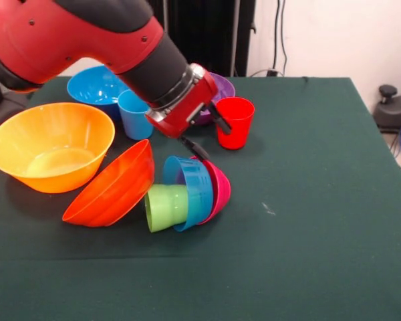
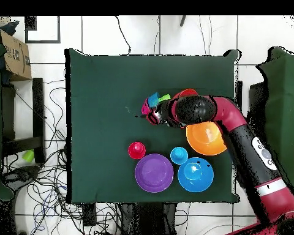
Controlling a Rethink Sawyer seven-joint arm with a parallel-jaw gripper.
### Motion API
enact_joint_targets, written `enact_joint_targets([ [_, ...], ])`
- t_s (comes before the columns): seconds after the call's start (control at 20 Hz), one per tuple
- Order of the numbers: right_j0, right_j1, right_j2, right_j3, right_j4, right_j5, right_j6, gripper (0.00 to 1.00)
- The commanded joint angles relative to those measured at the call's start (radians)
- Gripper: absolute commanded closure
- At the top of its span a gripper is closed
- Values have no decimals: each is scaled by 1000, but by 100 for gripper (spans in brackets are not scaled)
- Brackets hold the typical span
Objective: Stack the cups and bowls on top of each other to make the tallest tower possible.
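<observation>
A pile of nested ware lies on its side at mid-table: the lime green cup (image 1: pixel 166 207) inside the small blue bowl (image 1: pixel 195 187) inside the small magenta bowl (image 1: pixel 220 190). It also shows in the overhead view (image 2: pixel 153 101). My gripper (image 1: pixel 208 135) hangs just above and behind this pile, open and empty. The red-orange bowl (image 1: pixel 113 187) leans tilted against the pile's left. The big yellow-orange bowl (image 1: pixel 50 147) stands upright, apart. The red cup (image 1: pixel 235 122), light blue cup (image 1: pixel 134 115), large blue bowl (image 1: pixel 93 85) and purple bowl (image 1: pixel 224 85) stand behind.
The dark green table (image 1: pixel 321 200) runs off the bottom of the front view. In the overhead view my arm (image 2: pixel 235 125) crosses over the yellow-orange bowl (image 2: pixel 206 139). A cardboard box (image 2: pixel 16 56) sits off the table.
</observation>
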Motion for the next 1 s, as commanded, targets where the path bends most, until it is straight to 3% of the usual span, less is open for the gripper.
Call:
enact_joint_targets([
  [0.05, -4, -27, -53, -43, 16, 159, -321, 0],
  [0.4, 2, -30, -28, -69, 41, 188, -330, 0],
  [1.0, 60, 41, -43, -251, -8, 186, -462, 0],
])
